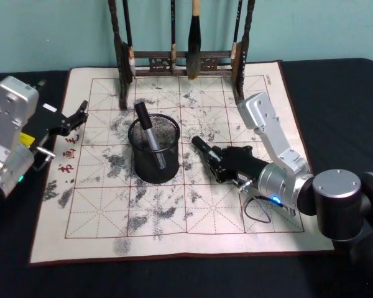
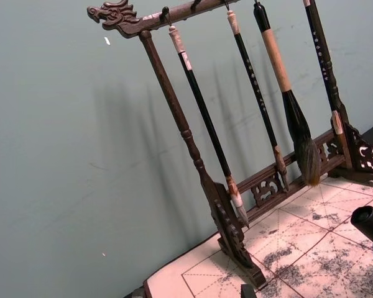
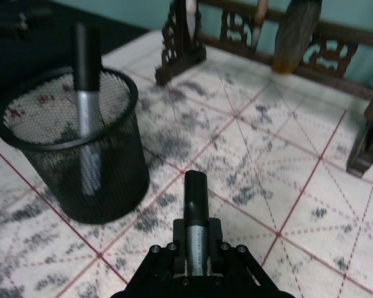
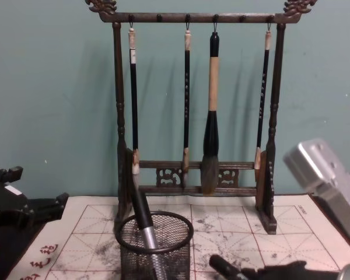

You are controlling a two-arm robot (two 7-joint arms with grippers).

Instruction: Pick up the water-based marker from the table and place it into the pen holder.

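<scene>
The right pincer is closed on a marker, gripping its silver barrel so that the black cap sticks out in front, as the right wrist view shows plainly. The marker lies nearly level and low, just right of the pen holder and not touching it, with its cap pointing toward the holder's wall. From these angles it is hard to tell whether the marker rests on the mat or hangs just above it.

The pen holder stands upright near the middle of the mat, in front of the brush rack. A second marker already stands in it, leaning, with its black cap up above the rim and its silver barrel down inside the mesh.

The left pincer sits at the left edge of the mat, well apart from the pen holder. Its two fingers are spread and grip nothing.

The mat lies flat on the dark surface, and four brushes hang from the rack at its far edge.
</scene>
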